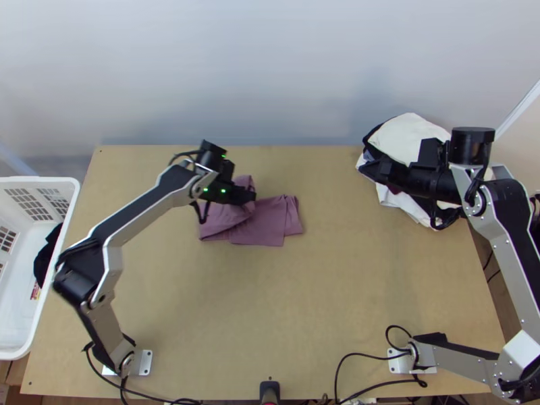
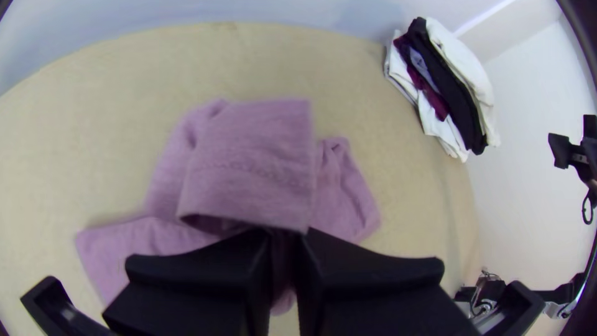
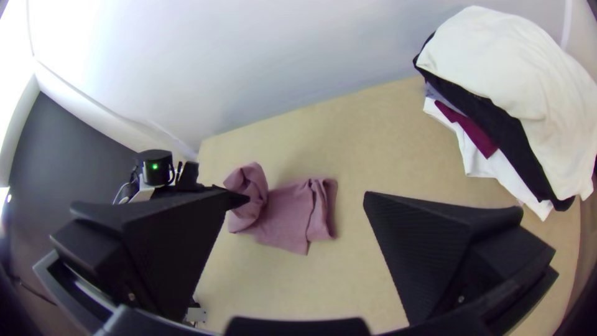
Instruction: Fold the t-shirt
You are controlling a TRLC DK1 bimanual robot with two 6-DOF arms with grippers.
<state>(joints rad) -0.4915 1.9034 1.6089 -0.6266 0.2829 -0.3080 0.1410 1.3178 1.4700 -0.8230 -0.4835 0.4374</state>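
Note:
The mauve t-shirt (image 1: 268, 226) lies folded into a small, uneven bundle left of the table's middle. My left gripper (image 1: 251, 196) is at its left part, shut on a piece of the cloth. In the left wrist view, a raised flap of the t-shirt (image 2: 255, 162) stands up from the closed fingers of my left gripper (image 2: 280, 239). My right gripper (image 1: 368, 169) is at the back right, over the near side of a clothes pile. In the right wrist view, my right gripper (image 3: 301, 196) is open, fingers wide apart, with the t-shirt (image 3: 286, 218) lying farther off.
A pile of white, black and dark red clothes (image 1: 410, 138) lies at the table's back right corner. A white basket (image 1: 40, 181) with something dark inside stands at the left edge. Bare tabletop (image 1: 270, 304) stretches between the t-shirt and the near edge, where cables lie.

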